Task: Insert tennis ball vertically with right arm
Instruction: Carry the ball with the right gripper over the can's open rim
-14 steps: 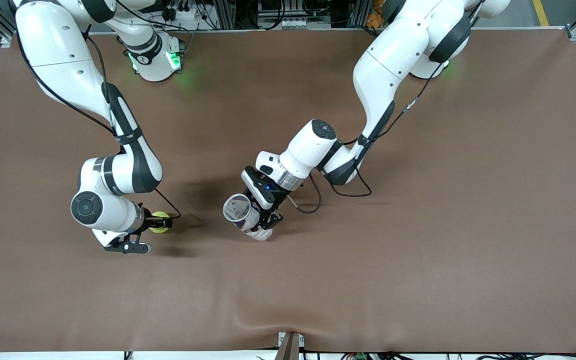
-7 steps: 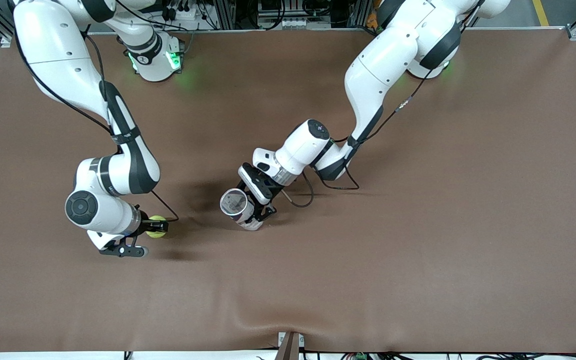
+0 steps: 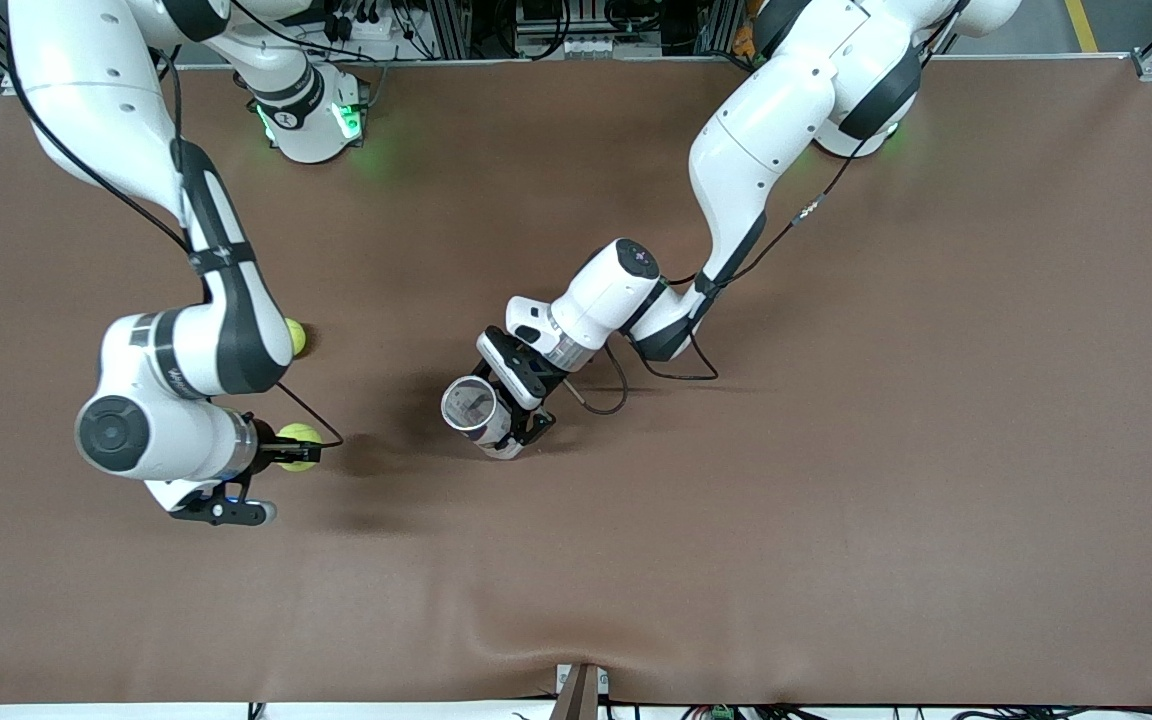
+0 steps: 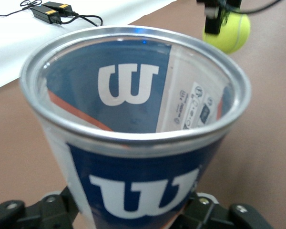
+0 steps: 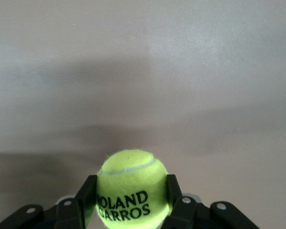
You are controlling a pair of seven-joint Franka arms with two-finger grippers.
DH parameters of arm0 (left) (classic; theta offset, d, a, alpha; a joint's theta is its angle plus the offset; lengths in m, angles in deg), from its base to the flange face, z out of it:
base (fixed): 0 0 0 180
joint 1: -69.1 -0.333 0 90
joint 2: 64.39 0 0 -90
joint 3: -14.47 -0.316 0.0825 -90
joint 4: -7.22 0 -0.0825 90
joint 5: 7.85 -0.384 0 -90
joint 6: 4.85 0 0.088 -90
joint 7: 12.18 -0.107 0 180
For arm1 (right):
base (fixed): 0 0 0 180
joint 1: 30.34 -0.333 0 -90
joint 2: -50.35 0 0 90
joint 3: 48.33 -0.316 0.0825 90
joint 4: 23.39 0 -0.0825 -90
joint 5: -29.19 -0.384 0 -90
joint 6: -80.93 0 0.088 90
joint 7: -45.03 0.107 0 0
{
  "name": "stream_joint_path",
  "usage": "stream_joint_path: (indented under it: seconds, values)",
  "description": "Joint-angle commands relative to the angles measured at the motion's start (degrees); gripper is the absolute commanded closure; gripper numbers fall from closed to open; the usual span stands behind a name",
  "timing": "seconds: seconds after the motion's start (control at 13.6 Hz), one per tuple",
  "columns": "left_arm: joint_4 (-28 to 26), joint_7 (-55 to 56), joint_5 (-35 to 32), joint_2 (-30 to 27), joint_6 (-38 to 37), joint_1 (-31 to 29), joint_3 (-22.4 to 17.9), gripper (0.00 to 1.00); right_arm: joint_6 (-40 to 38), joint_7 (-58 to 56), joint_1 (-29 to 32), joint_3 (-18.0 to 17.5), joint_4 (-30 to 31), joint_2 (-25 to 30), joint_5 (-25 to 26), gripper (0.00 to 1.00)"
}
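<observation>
My right gripper (image 3: 304, 449) is shut on a yellow-green tennis ball (image 3: 294, 445) marked ROLAND GARROS (image 5: 132, 196), its black fingers (image 5: 87, 196) on either side, over the brown cloth toward the right arm's end from the can. My left gripper (image 3: 519, 418) is shut on a blue and white Wilson ball can (image 3: 472, 408) with a silver rim, tilted with its open mouth up. In the left wrist view the can (image 4: 133, 119) fills the picture, and the held ball (image 4: 229, 31) shows past its rim.
A second tennis ball (image 3: 295, 336) lies on the cloth beside the right arm's forearm, farther from the front camera than the held ball. The brown cloth (image 3: 836, 450) covers the table. A ridge in the cloth runs near the front edge (image 3: 576, 650).
My right arm has lifted and swung toward its own end of the table with the ball, uncovering the second ball. My left arm shifted the can slightly that way, then held still.
</observation>
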Motion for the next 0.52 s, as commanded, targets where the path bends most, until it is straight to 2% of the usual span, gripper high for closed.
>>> stream_joint_path:
  seconds: [0.0, 0.07, 0.44]
  values:
    - [-0.02, 0.43, 0.91, -0.49, 0.42, -0.06, 0.00, 0.05, -8.59, 8.21, -0.71, -0.48, -6.47, 0.96, -4.57, 1.00]
    - [-0.11, 0.61, 0.99, -0.49, 0.42, -0.06, 0.00, 0.00, -9.84, 12.08, -1.32, -1.01, -8.76, 0.96, -5.98, 1.00]
    - [-2.39, 0.79, 0.99, -0.67, 0.42, -0.32, 0.00, 0.00, -9.33, 32.92, -8.96, -2.24, -13.52, 0.61, -6.43, 1.00]
